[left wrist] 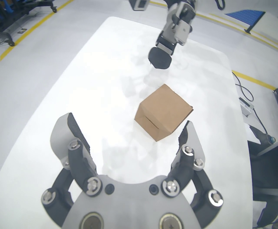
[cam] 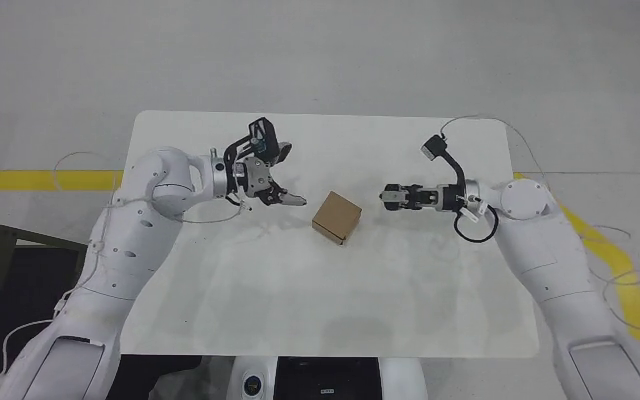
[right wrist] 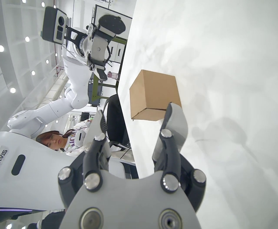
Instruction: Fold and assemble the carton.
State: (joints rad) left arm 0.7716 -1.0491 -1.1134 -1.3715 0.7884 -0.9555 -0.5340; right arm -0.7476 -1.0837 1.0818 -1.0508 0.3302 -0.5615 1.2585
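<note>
Lying between left gripper (left wrist: 128, 119), right gripper (cam: 384, 197): carton (cam: 336, 217).

White bench (cam: 330, 300) on a grey floor. Yellow tape line (cam: 40, 180) runs along the floor at the bench's sides. Blue ribbed panel (left wrist: 244, 16) and small grey box (left wrist: 246, 106) lie on the floor.

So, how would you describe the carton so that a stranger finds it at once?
Look at the white table. Near its middle, between the left gripper and the right gripper, sits the carton. It is the only brown thing there, a closed cardboard cube.
</note>
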